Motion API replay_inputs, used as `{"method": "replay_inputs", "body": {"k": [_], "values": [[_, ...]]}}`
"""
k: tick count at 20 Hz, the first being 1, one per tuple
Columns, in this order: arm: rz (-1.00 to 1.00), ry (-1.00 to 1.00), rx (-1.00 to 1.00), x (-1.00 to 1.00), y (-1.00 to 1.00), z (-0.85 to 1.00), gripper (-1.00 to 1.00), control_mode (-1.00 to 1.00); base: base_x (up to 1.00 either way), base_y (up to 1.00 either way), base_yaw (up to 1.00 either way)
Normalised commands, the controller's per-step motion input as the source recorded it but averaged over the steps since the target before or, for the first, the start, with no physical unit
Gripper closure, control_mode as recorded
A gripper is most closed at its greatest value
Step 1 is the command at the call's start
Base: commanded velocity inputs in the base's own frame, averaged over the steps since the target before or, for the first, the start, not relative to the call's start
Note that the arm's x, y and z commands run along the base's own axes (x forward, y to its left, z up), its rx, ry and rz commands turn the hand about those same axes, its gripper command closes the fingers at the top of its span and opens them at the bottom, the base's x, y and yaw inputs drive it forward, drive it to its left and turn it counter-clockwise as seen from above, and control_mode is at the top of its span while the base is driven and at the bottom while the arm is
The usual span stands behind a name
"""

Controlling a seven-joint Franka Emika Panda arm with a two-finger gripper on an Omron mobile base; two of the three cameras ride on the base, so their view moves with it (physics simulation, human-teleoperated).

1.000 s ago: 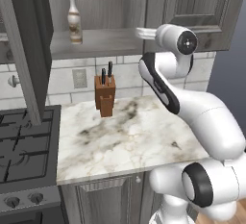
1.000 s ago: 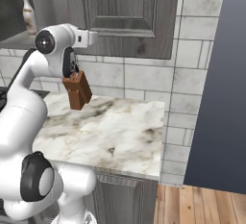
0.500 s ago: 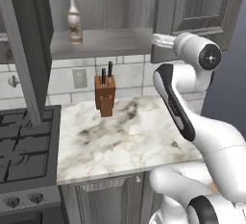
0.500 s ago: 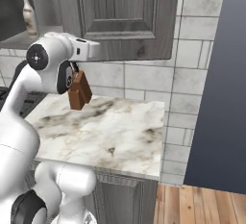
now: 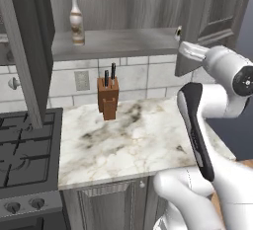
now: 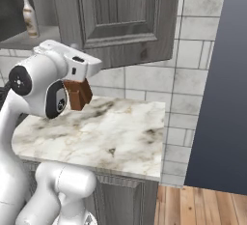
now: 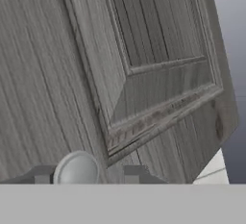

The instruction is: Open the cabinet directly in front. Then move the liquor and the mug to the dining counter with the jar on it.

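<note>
Since the earlier frame, the arm has swung rightward and the right cabinet door [image 6: 125, 16] has come further open. Cabinet [image 5: 118, 41]: both doors swung out, shelf exposed. Liquor bottle [image 5: 75, 20] stands upright at the shelf's left end, long axis vertical, neck up; open shelf lies to its right. Below, a knife block [image 5: 108, 98] sits near the back of the marble worktop [image 5: 133, 145], whose front and right parts are bare. Stove [image 5: 24, 150] adjoins the worktop's left edge. Gripper [image 7: 86, 172]: fingers part-way open, one to each side of the round metal knob [image 7: 77, 169] at the door's edge; contact with the knob cannot be told.
</note>
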Motion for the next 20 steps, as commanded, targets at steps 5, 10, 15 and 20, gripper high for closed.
{"method": "replay_inputs", "body": {"k": [5, 10, 15, 20], "values": [[-0.09, -0.05, 0.10, -0.78, -1.00, 0.00, 1.00, -1.00, 0.00, 0.00, 0.00], [-0.09, -0.02, 0.08, -0.60, -0.87, 0.00, 1.00, -1.00, 0.00, 0.00, 0.00], [-0.02, 0.00, 0.01, -0.03, -0.10, 0.00, -1.00, -1.00, 0.00, 0.00, 0.00], [0.00, -0.06, 0.00, -0.37, 0.00, 0.02, -1.00, -1.00, 0.00, 0.00, 0.00]]}}
